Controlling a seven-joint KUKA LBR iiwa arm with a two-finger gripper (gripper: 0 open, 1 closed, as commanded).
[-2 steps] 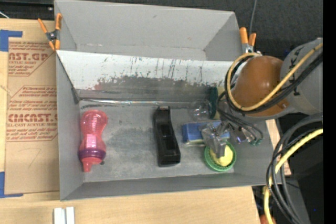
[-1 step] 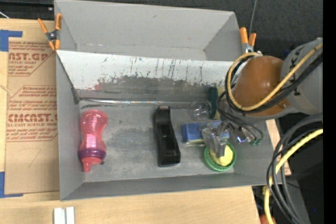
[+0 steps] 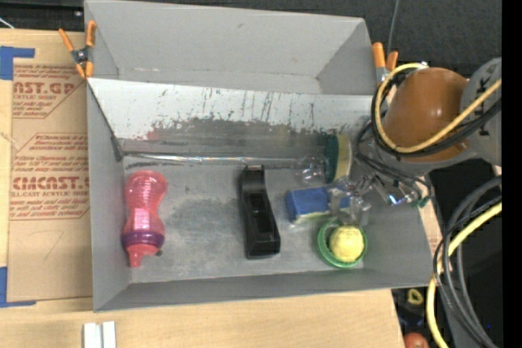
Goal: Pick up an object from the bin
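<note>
The blue block (image 3: 306, 204) lies flat on the floor of the bin (image 3: 196, 216), on the right side and about midway between the back slope and the front wall. My tool (image 3: 355, 204) is low in the bin, just beside the block on its right. I cannot tell if the tool is spread or pressed together, and I cannot tell if it touches the block. I see nothing held in it.

Just in front of the tool sits a round green cup (image 3: 342, 244) with a yellow ball in it. Behind the block stands a green and yellow sponge, on its edge and close to the back slope of the bin.

A black tape holder (image 3: 258, 216) lies in the middle of the floor, just left of the block and not touching it. A pink bottle (image 3: 143, 216) lies on its side far over on the left, well apart from all the rest.

The arm comes in from the right, and its round orange cover (image 3: 424, 114) hangs over the right rim of the bin.
</note>
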